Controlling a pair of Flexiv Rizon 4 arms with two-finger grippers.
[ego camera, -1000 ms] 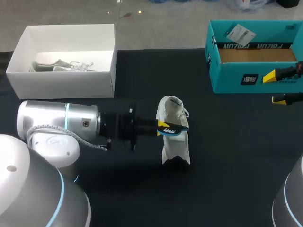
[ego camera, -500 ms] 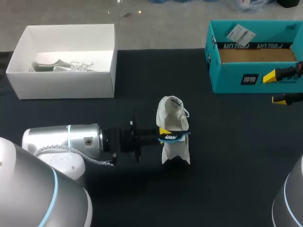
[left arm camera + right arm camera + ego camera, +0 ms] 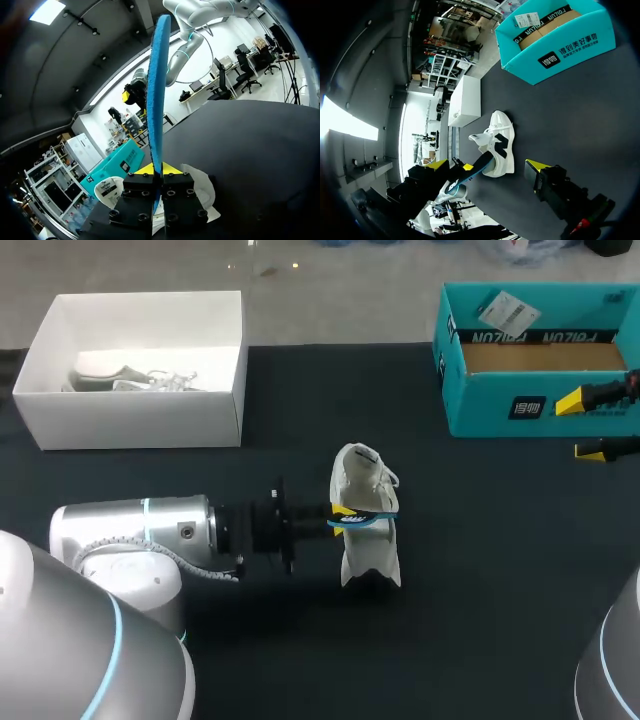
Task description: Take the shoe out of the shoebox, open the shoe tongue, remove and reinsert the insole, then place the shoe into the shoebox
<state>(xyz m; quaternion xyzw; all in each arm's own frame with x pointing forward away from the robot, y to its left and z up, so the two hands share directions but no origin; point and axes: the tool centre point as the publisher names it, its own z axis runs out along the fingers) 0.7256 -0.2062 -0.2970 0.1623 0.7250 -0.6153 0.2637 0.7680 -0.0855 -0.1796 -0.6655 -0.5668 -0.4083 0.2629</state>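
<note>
A white shoe [image 3: 366,540] with a dark side mark stands on the black table [image 3: 480,570], near the middle. My left gripper [image 3: 344,511] is at the shoe's side, shut on a blue insole [image 3: 364,520] that lies across the shoe's opening. In the left wrist view the insole [image 3: 157,95] stands on edge out of the left gripper [image 3: 159,169], with the shoe [image 3: 201,186] under it. The teal shoebox [image 3: 540,370] sits at the back right, open. Beside its front wall my right gripper [image 3: 586,426] stands open and holds nothing. The right wrist view shows the shoe [image 3: 499,137] ahead of the right gripper [image 3: 487,166].
A white open box [image 3: 140,375] at the back left holds another pale shoe [image 3: 130,378]. The same white box [image 3: 466,100] and the teal shoebox [image 3: 557,42] lie beyond the shoe in the right wrist view. Black tabletop stretches between the shoe and the teal box.
My left arm's forearm has swung toward the near edge, and the gripper with the insole has dipped slightly at the shoe. The right arm has not moved.
</note>
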